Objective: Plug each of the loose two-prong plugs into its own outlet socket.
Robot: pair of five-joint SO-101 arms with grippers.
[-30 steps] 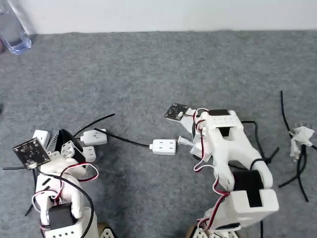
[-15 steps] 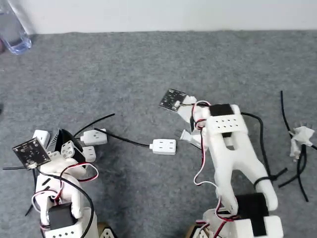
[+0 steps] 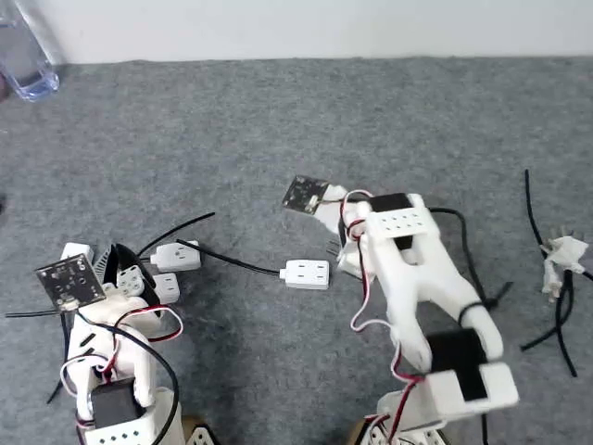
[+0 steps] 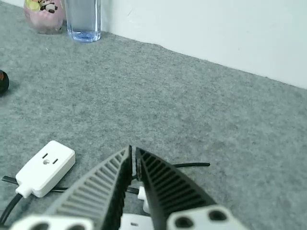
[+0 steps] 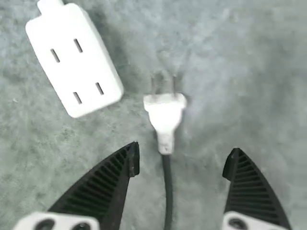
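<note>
Right end effector [image 5: 184, 148] spread wide, straddling plug [image 5: 164, 112] just beside socket [image 5: 72, 57], so I can pinch it.

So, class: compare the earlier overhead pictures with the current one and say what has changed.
The right arm swung leftward and a little farther out; the right hand now hangs open over the loose plug lying by the outlet block. The left arm barely shifted, left hand shut. Outlet block and far-right plug stayed put.
</note>
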